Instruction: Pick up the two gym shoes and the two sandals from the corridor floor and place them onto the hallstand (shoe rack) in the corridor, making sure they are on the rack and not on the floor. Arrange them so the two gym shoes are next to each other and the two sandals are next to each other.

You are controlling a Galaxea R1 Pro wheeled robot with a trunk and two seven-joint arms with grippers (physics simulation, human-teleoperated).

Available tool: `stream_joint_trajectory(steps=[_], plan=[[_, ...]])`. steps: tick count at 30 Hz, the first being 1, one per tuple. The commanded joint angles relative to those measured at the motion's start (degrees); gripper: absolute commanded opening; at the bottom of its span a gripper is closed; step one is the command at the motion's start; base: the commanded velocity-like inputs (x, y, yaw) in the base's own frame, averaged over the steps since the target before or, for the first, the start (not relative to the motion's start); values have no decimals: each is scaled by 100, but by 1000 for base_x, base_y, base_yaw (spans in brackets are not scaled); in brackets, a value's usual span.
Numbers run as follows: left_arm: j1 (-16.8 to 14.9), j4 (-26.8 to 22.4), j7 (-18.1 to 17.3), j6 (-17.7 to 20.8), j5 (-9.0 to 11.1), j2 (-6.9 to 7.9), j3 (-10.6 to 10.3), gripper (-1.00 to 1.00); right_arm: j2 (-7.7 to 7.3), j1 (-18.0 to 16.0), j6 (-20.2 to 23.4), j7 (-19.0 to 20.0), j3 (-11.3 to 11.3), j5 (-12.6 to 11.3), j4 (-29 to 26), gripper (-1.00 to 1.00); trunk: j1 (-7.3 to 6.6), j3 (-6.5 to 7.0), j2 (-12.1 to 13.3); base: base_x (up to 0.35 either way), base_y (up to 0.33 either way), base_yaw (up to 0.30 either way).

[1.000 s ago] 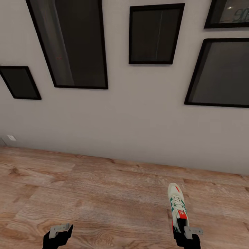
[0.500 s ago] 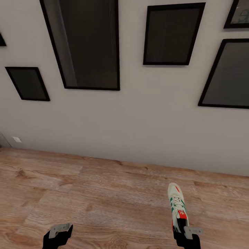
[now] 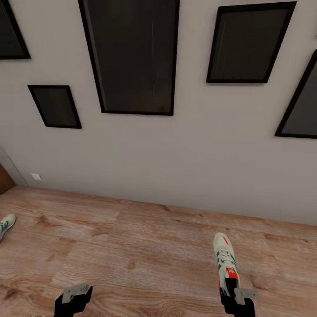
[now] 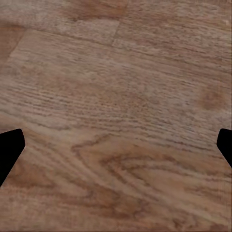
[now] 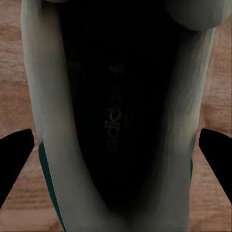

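At the near right of the head view, right gripper (image 3: 238, 294) holds a gym shoe (image 3: 225, 260) by the heel end, toe pointing far toward the wall (image 3: 176, 154), shoe carried above the corridor floor (image 3: 145, 246). Right wrist view looks straight into the shoe opening (image 5: 113, 111), dark insole with printed lettering, cream collar either side; black fingertips (image 5: 14, 154) sit just outside the shoe's flanks, so jaws look closed on it. Left gripper (image 3: 75, 294) at near left, empty; left wrist view has fingertips (image 4: 9, 150) at opposite edges over bare planks, jaws wide apart. Second gym shoe (image 3: 5, 224) lies on the floor at the far left edge, partly cut off. Dark framed pictures (image 3: 132, 57) hang on the wall
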Motion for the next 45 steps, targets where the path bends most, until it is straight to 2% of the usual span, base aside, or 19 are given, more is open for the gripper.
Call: stream_joint_trajectory(steps=[1, 28, 45], plan=[[-5, 9, -56, -10, 19, -3, 39, 100, -2, -3, -21, -12, 36, -48, 2, -100, -1, -5, -2, 0, 307, 236], [-5, 16, -117, -13, 21, 2, 40, 100, -2, -2, -21, -12, 36, -48, 2, -100, -1, -5, -2, 11, 311, 272], [-5, 16, -123, -50, 19, -2, 36, 100, -2, -3, -21, -12, 36, -48, 2, -100, -1, -5, -2, 84, 332, 20]])
